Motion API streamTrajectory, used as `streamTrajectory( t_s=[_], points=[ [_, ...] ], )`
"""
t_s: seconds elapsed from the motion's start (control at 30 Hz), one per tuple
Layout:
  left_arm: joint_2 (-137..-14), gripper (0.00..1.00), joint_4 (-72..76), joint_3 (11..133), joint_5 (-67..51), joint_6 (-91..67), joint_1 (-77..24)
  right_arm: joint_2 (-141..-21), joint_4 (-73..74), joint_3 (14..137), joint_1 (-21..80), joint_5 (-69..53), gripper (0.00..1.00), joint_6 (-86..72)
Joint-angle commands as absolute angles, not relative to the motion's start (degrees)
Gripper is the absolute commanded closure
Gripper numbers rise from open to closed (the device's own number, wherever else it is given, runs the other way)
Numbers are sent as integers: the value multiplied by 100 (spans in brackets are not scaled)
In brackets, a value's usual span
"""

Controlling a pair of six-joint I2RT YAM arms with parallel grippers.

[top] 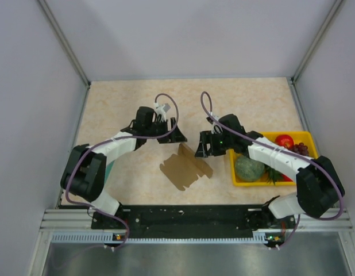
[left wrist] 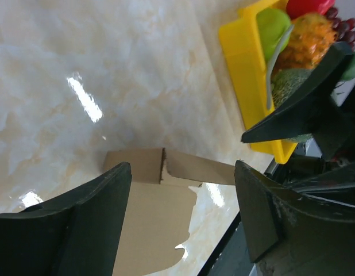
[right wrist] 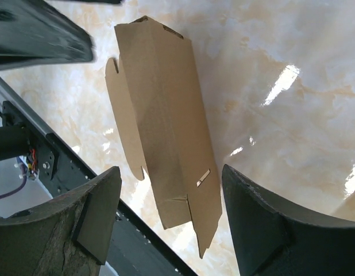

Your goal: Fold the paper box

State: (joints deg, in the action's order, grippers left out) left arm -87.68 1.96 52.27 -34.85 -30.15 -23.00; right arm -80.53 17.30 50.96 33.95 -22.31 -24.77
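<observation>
Brown paper box lying on counter; left hand and right hand hovering beside it, both spread open, empty.

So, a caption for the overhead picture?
Left gripper and right gripper hover open above the paper box, yellow tray alongside.

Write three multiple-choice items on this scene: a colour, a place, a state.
1. The fruit tray is: A yellow; B blue; C white.
2. The paper box lies: A in that tray; B on the table, left of the tray; C on an arm.
3. The right gripper is: A shut on the box; B open, empty; C shut, empty.
A: its walls show yellow. B: it rests on the table. B: its fingers stand apart above the box.
</observation>
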Motion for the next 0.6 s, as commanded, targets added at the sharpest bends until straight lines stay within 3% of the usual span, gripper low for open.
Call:
streamTrajectory(
  t_s=[0.0, 0.33, 0.57],
  points=[
    [-9140, 25, 290, 5388, -4140, -2734, -2276, -7673, 1714, 4957, 3366, -2030, 30, -2637],
    [-9263, 37, 606, 5063, -3700, -2602, -2285, -7330, 1854, 4746, 3366, -1986, 30, -2716],
    [-9299, 53, 756, 4913, -3507, -2584, -2276, -7277, 1907, 4597, 3366, -1960, 30, -2698]
  ],
)
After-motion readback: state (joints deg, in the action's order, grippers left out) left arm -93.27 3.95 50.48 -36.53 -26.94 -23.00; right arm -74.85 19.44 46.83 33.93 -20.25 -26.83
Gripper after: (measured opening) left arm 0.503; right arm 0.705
